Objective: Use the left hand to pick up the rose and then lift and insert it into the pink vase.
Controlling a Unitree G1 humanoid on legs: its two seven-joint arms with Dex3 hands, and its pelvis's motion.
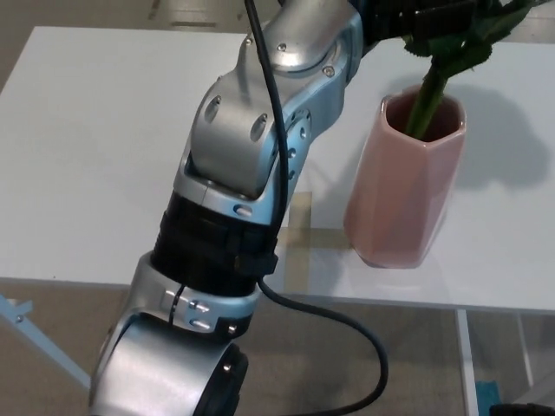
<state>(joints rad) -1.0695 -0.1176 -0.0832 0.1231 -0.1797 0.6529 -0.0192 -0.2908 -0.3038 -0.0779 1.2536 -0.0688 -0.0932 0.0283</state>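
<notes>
At the bottom left of the frame, nearest the camera, the silver shell of the robot's left arm [173, 364] rises into view, with a black cable [334, 322] looping out from it across the lower middle of the picture. Above that shell sits a black banded joint, and from there the silver forearm slants up and to the right, toward the top centre of the frame. The arm stands over a white table [87, 156] whose front edge crosses the lower third of the picture; a small patch of yellowish tape [299, 212] lies on the tabletop just right of the arm. Further right, in the middle right of the frame, the pink vase [403, 186] stands upright on the table near its front edge, faceted and open at the top. The green stem of the rose [429, 91] goes down into the vase's mouth and leans up toward the top right, where leaves spread along the upper edge; the bloom is cut off by the frame. At the very top centre, the left hand [395, 17] shows only as a dark shape beside the stem and leaves, and whether its fingers are closed on the stem cannot be told. The vase and rose cast a soft shadow on the table to the right.
</notes>
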